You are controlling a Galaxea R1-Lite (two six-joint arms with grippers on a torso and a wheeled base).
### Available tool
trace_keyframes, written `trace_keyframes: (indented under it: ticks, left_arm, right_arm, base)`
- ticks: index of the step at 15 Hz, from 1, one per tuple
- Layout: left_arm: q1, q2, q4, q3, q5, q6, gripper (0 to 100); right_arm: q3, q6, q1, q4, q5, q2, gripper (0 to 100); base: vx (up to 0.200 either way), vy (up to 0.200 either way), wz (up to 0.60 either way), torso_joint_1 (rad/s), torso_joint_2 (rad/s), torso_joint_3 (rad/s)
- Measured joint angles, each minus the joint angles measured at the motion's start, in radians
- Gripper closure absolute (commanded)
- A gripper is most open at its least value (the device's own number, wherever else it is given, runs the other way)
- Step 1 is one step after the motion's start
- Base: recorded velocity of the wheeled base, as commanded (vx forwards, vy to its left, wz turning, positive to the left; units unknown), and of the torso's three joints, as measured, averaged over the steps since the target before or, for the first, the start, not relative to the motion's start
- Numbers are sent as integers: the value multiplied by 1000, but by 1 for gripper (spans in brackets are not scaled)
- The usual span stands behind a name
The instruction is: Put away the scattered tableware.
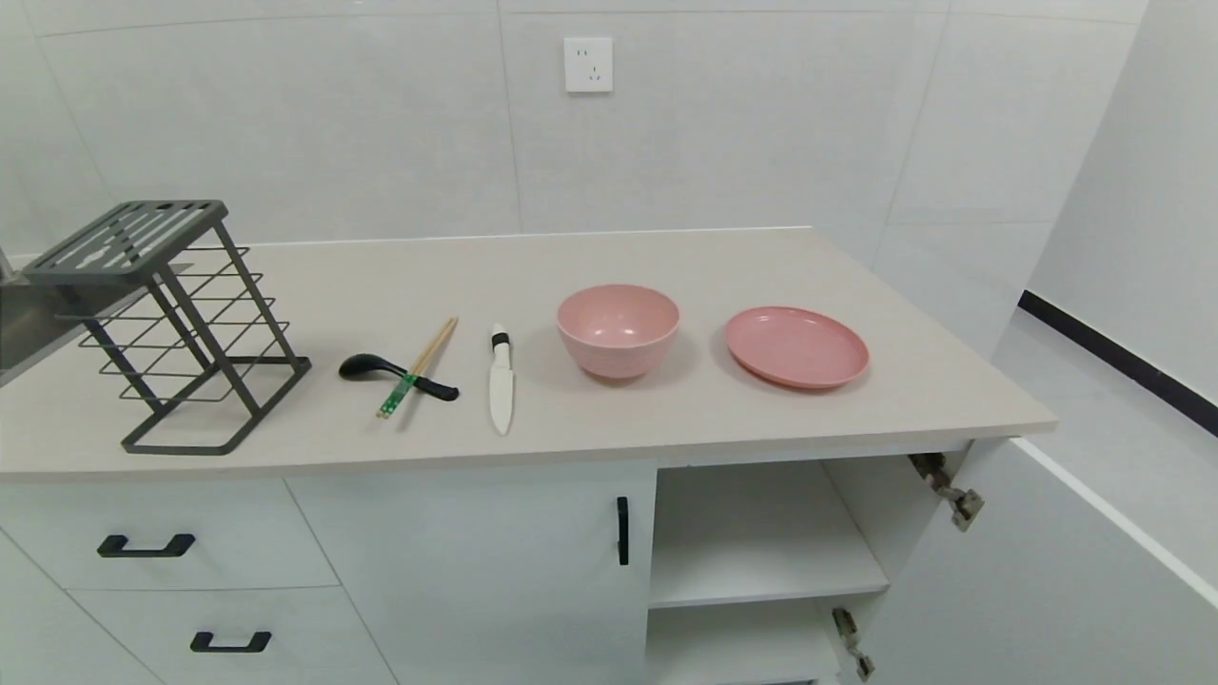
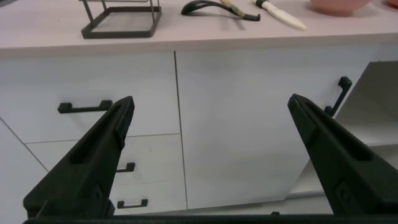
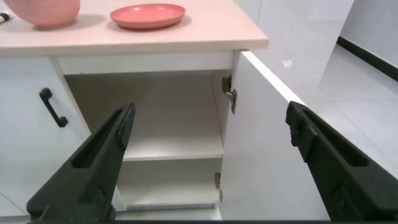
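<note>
On the beige counter (image 1: 666,419) lie a pink bowl (image 1: 618,329), a pink plate (image 1: 796,345), a white knife (image 1: 500,378), a pair of chopsticks (image 1: 417,367) and a black spoon (image 1: 395,371) crossed under them. A dark wire rack (image 1: 171,319) stands at the counter's left. My left gripper (image 2: 211,124) is open, held in front of the counter, above the height of its top. My right gripper (image 3: 208,130) is open before the open cabinet (image 3: 155,124), above the height of the counter top.
The cabinet door (image 1: 1047,571) on the right stands swung open, showing two bare shelves (image 1: 761,561). A closed door with a black handle (image 1: 622,530) and three drawers (image 1: 143,544) are to the left. A sink edge (image 1: 19,328) sits far left.
</note>
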Motion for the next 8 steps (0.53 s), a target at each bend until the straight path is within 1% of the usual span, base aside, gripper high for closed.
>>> trace_keyframes:
  ticks: [8]
  left_arm:
    - [0, 0, 0, 0, 0, 0, 0]
  right_arm:
    - [0, 0, 0, 0, 0, 0, 0]
  base:
    - [0, 0, 0, 281, -539, -257]
